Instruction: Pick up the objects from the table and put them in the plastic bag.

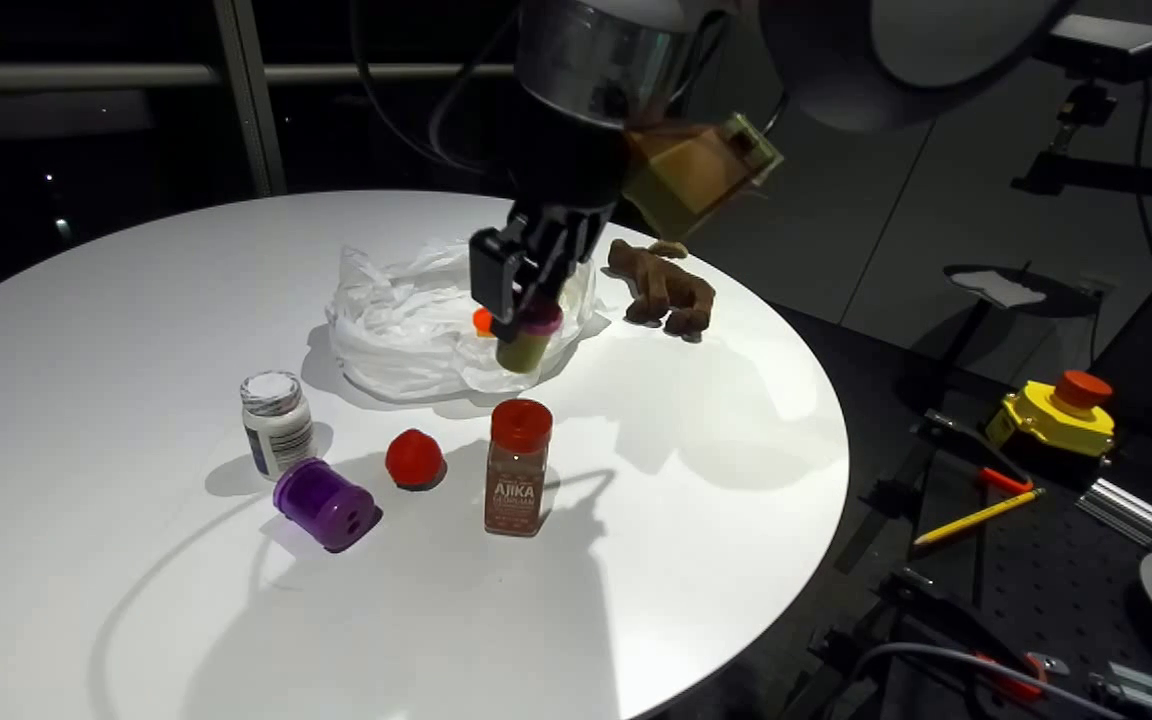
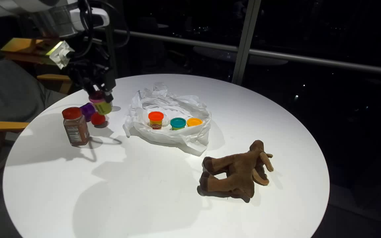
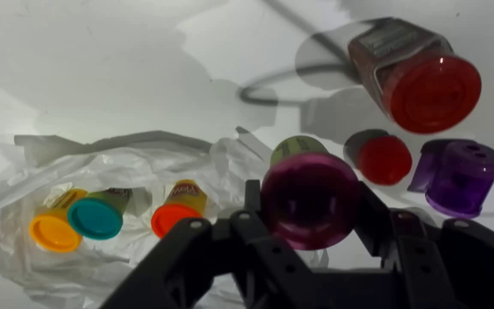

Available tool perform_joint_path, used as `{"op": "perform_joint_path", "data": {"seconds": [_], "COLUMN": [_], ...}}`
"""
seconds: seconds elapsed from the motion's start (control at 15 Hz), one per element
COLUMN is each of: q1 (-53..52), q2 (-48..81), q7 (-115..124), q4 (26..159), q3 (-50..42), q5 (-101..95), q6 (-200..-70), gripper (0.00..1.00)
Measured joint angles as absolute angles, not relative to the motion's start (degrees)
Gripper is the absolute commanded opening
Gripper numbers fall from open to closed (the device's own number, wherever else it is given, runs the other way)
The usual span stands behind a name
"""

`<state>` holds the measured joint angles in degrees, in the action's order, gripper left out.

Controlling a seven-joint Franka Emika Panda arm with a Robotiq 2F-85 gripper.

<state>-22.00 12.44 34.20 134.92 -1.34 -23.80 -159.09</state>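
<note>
Nearest in the wrist view, the black gripper clasps a glossy magenta-lidded Play-Doh tub, its fingers pressed to either side of the lid. Left of it, inside the thin, crumpled white plastic bag, sit a tapered orange-red-lidded tub, a teal-lidded tub and a yellow-lidded tub, so three objects look done. On the right, yet to be bagged, are a clear square-sided spice jar, a lumpy red ball and a translucent purple pencil sharpener.

In an exterior view, the jar's label reads Ajika; at left, just on the far side of the sharpener, stands a smooth white bottle with a mottled cap, also left to do.

In an exterior view, the held tub hangs in the air left of the bag, and near right a soft brown plush animal lies on the round white table, legs pointing left, probably another to bag
</note>
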Motion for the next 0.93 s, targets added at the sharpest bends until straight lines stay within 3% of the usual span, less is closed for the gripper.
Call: {"op": "perform_joint_path", "data": {"seconds": [0.93], "q1": [-22.02], "q2": [31.24], "q7": [39.23], "q4": [112.51], "q3": [-5.64], "q5": [-22.72], "q6": [-158.09], "gripper": [0.28]}}
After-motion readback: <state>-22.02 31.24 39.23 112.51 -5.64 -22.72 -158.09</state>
